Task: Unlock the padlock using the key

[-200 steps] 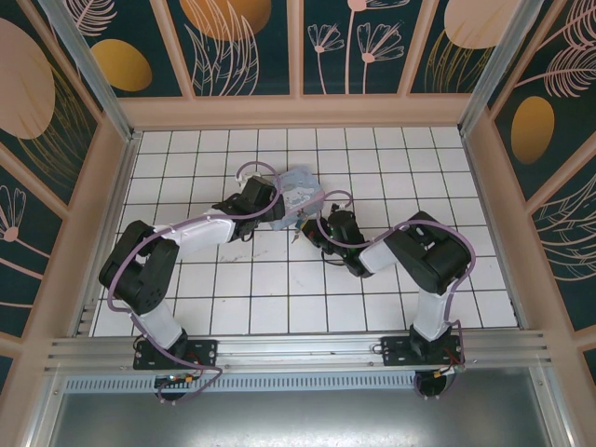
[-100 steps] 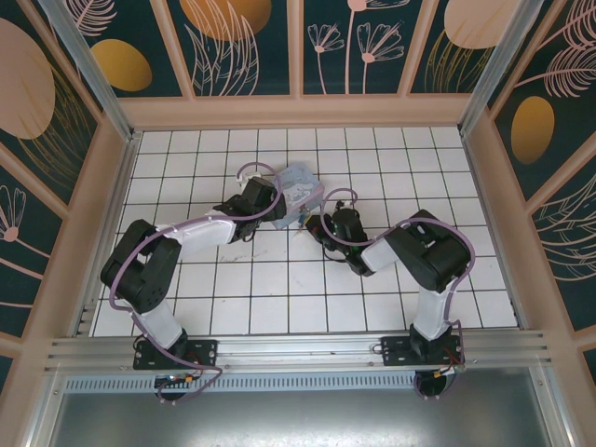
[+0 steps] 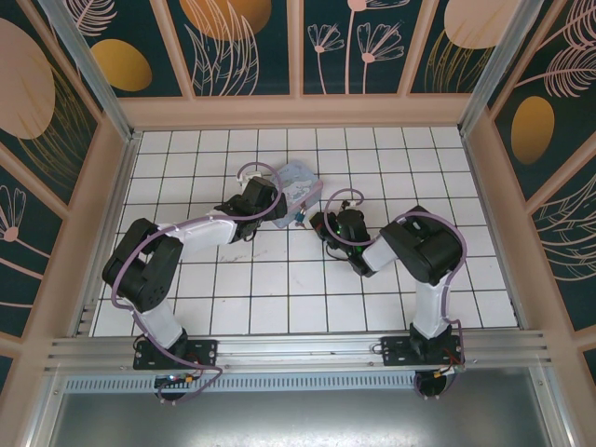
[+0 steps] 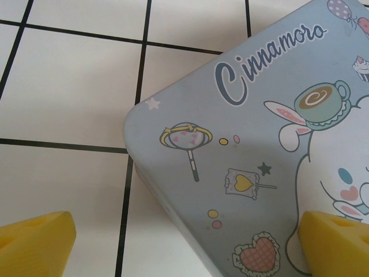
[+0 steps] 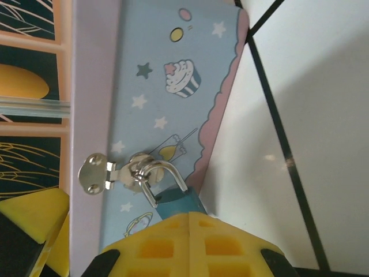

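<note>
The padlock has a teal body and a thin metal shackle. It hangs from the silver hasp of a pastel cartoon-printed box. My right gripper is shut, its yellow pads pressed together a small gap away from the bottom of the padlock body. The key is hidden. In the top view the padlock sits between the box and the right gripper. My left gripper is open, with one corner of the box between its fingertips.
The box lies on a white tiled floor inside a walled pen with patterned panels. Both arms reach in from the near rail and meet at the box near the middle.
The right gripper has moved slightly at the box's lock side. The box has stayed in place. The left gripper stays open at the box.
</note>
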You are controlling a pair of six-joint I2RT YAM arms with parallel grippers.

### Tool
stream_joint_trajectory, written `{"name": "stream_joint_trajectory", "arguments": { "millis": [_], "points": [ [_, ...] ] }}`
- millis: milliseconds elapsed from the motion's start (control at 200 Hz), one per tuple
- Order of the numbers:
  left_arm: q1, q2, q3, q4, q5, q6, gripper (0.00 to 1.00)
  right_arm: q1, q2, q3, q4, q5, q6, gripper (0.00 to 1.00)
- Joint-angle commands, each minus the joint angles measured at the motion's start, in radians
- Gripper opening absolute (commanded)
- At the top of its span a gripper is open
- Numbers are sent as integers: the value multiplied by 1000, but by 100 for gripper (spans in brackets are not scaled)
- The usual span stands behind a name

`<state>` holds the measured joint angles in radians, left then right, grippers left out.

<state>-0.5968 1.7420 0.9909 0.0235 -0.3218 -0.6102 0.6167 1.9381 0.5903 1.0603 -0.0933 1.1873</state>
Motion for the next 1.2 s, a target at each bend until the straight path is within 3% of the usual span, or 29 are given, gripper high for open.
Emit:
{"name": "stream_joint_trajectory", "arguments": {
  "millis": [0, 200, 335, 480, 941, 1191],
  "points": [
    [-2, 53, -50, -135, -1, 13, 98, -5, 22, 16, 67, 23, 18, 0],
    [-2, 55, -46, -137, -1, 14, 98, -5, 9, -3, 87, -13, -33, 0],
    [-2, 54, -48, -135, 1, 15, 99, -8, -18, -33, 74, -49, -110, 26],
    [-3, 57, -46, -132, 6, 13, 98, -17, -19, -30, 47, -107, -187, 41],
    [-1, 54, -44, -139, 5, 13, 99, -27, 43, 119, -152, -197, -338, 42],
    [-2, 57, -42, -136, 6, 13, 99, -19, 73, 134, -154, -206, -338, 41]
  ]
}}
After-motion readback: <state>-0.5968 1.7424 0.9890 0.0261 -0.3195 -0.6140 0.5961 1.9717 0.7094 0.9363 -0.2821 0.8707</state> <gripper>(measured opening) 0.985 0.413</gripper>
